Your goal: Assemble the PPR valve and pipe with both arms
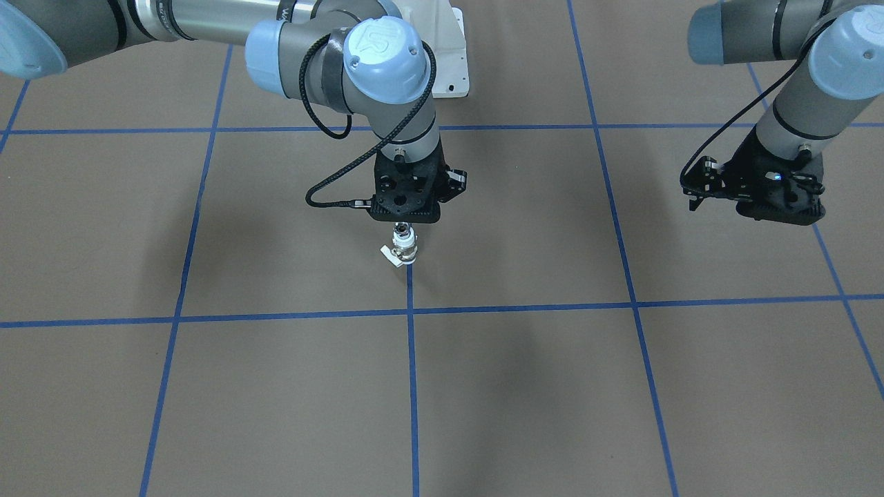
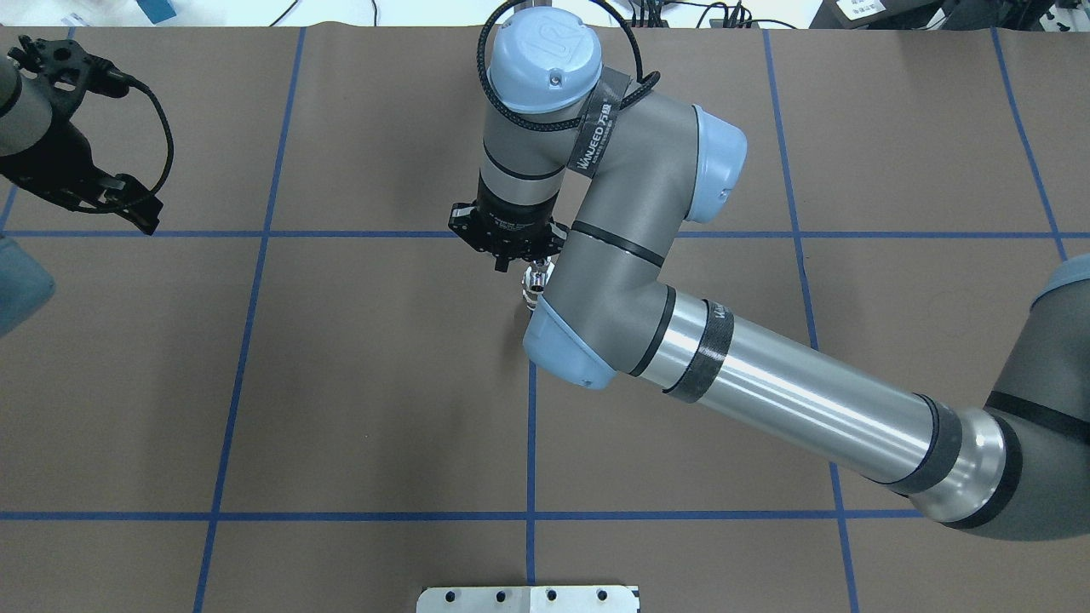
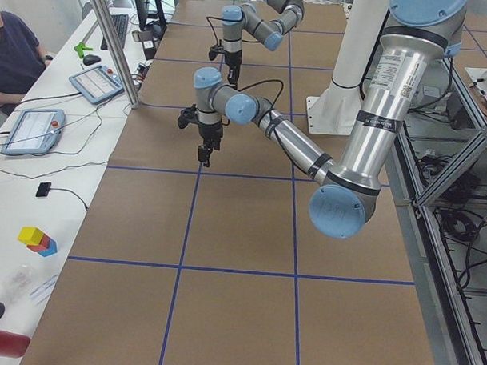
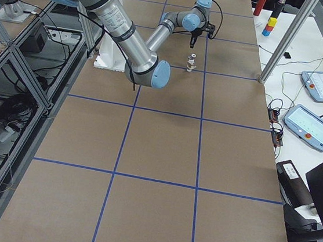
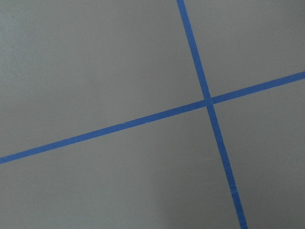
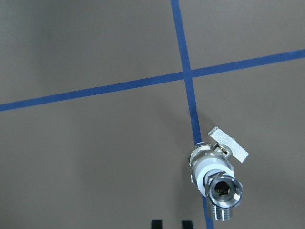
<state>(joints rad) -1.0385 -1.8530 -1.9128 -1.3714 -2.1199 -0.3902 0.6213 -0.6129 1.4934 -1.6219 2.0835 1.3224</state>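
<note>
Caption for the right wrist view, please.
PPR valve upright on a blue tape line, white lever sideways, right gripper above it.

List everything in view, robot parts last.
valve: 1, brass with white collars and lever, upright on a blue tape line under the right hand
pipe: 1, silvery, seems seated on the valve's top
table: 1, brown, blue tape grid
pedestal: 1, white, at the robot's base
tablets: 2, grey-blue, side bench
blocks: 1 stack, yellow, red, blue, side bench
operator: 1, dark top, at bench
arms: 2, grey, blue caps; right arm reaches table centre, left arm held aside
hands: 2, black; right hand empty above the pipe, left hand over a tape crossing
</note>
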